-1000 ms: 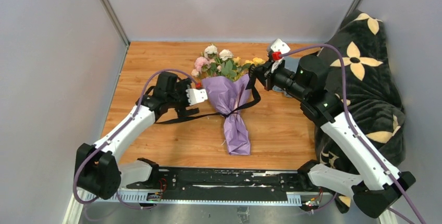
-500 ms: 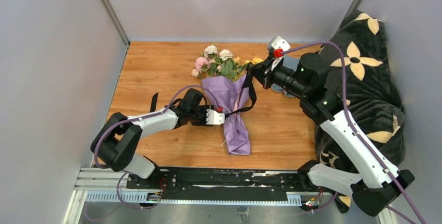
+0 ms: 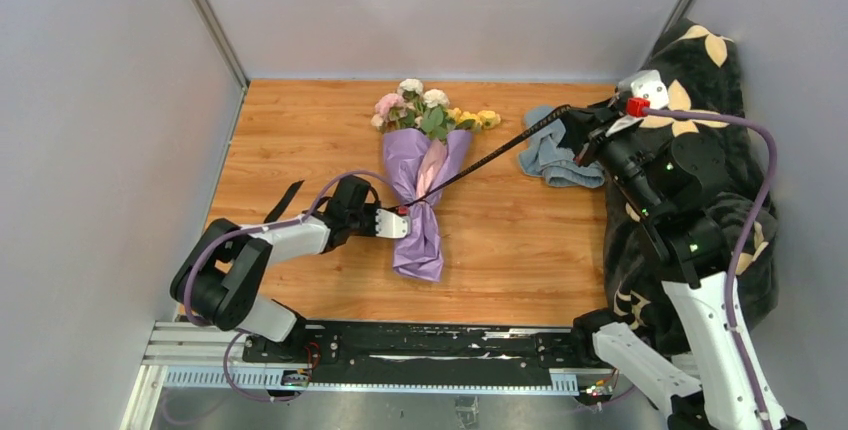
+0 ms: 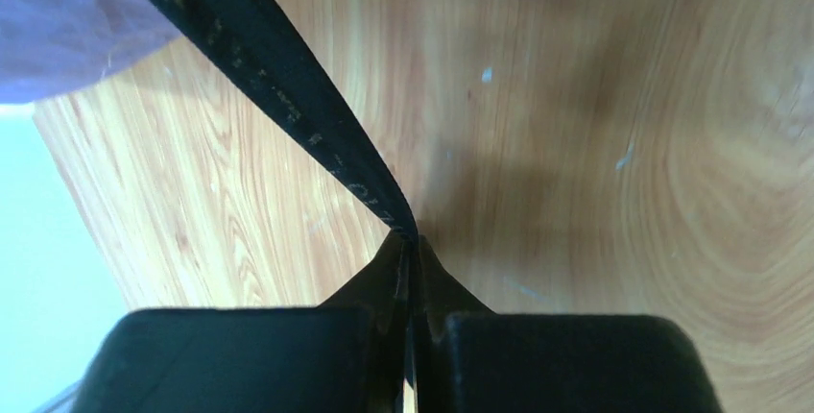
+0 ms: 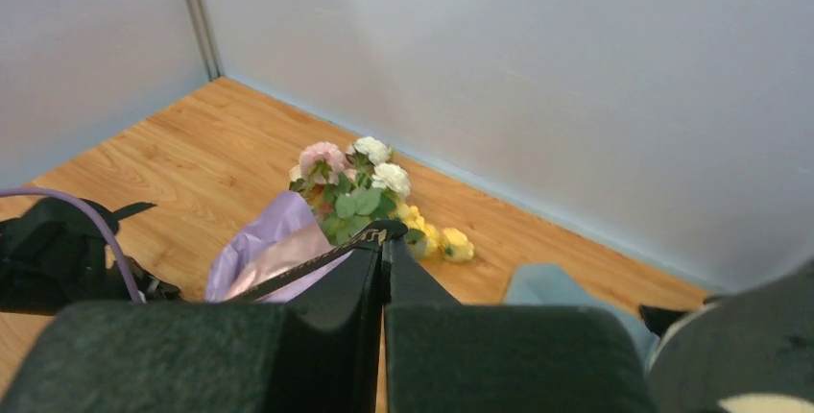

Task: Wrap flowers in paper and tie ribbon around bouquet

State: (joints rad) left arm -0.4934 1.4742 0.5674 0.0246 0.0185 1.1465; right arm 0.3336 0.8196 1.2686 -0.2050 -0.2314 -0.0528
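Observation:
The bouquet lies on the wooden table, its flowers (image 3: 425, 115) pointing to the back wall and its purple paper (image 3: 418, 220) cone narrowing toward me. A black ribbon (image 3: 480, 160) runs taut from the cone's waist up to my right gripper (image 3: 570, 120), which is shut on it near the cloth. My left gripper (image 3: 400, 218) sits against the cone's left side, shut on the ribbon (image 4: 288, 96) at its fingertips (image 4: 413, 240). In the right wrist view the ribbon (image 5: 298, 267) leads from the shut tips (image 5: 384, 235) down to the paper (image 5: 264, 245) below the flowers (image 5: 350, 178).
A grey-blue folded cloth (image 3: 555, 155) lies under the right gripper. A black blanket with cream flowers (image 3: 720, 150) fills the right side. A loose ribbon end (image 3: 285, 198) trails behind the left arm. Grey walls enclose the table; a black rail (image 3: 420, 345) runs along the front.
The left gripper came in to the cone's waist and shut on the ribbon. The right arm pulled back to the right, drawing the ribbon taut. The bouquet slid a little left.

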